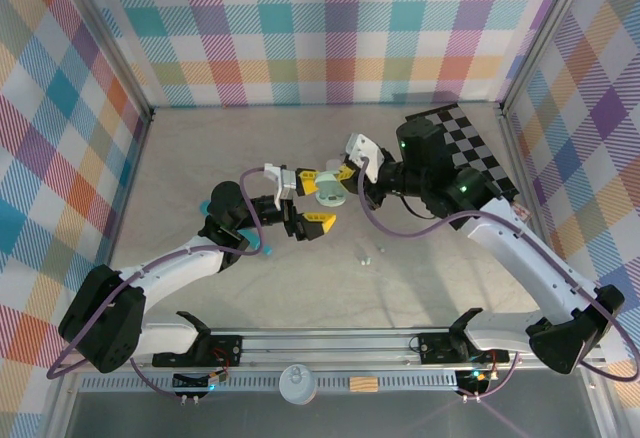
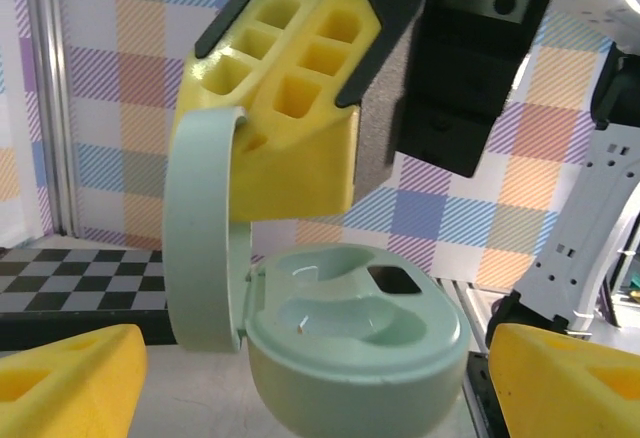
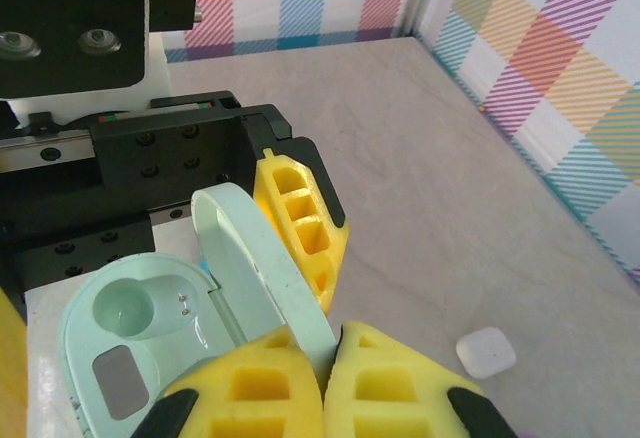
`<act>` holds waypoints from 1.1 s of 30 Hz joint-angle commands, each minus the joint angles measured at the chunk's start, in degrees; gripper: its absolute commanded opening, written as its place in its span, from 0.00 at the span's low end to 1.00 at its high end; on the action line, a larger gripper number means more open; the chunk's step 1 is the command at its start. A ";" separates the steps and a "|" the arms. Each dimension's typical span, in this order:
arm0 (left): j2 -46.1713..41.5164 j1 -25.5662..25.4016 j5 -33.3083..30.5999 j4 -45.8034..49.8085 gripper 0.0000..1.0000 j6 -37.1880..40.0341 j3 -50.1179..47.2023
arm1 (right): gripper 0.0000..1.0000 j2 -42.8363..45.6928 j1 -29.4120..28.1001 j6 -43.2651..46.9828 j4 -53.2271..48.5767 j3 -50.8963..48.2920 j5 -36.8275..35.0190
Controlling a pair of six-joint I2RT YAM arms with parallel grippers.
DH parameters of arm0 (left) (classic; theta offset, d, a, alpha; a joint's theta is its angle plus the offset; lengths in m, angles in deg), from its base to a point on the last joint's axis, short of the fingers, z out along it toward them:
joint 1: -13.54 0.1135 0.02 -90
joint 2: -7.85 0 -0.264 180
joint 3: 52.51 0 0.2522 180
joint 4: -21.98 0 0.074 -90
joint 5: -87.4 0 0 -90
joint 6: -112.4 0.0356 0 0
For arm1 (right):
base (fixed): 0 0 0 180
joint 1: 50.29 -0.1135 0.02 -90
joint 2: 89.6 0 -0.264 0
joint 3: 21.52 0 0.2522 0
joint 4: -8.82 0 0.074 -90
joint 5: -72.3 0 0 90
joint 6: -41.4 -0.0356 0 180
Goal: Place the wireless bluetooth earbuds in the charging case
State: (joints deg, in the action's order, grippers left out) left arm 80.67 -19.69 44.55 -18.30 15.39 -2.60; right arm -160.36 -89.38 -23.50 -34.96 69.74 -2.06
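Bright, even overhead light — faint, soft shadows on the table (image 1: 200, 168). Mild sheen on the charging case (image 2: 350, 358). Wrist views' nearest foreground slightly soft.

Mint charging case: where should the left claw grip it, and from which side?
Take the rounded lower body of the mint charging case by its two opposite flanks, just under the rim, coming in level, not from above. The lid stands upright, pinched by the right claw, and the wells face up, so the top should stay free. The open left claw straddles that body.
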 commanded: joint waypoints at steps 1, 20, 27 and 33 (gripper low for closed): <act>-0.26 0.02 -2.72 -0.02 0.87 1.65 0.16 | 0.00 0.48 -1.16 -0.28 2.77 -0.58 -5.85; 0.31 0.01 -4.88 -2.01 0.55 0.85 -0.46 | 0.00 -0.38 -3.18 -2.16 6.28 -1.47 -10.46; -0.04 0.01 -4.38 -2.12 0.53 0.94 -0.54 | 0.00 -1.22 -3.26 -2.17 5.77 -0.94 -9.42; -0.03 -0.03 -3.92 -2.07 0.52 1.00 -0.46 | 0.00 -1.53 -3.32 -2.49 5.84 -0.73 -8.96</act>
State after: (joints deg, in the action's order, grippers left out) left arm 80.67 -19.69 39.31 -18.27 16.01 -2.63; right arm -161.56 -92.33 -25.27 -30.59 68.73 -12.51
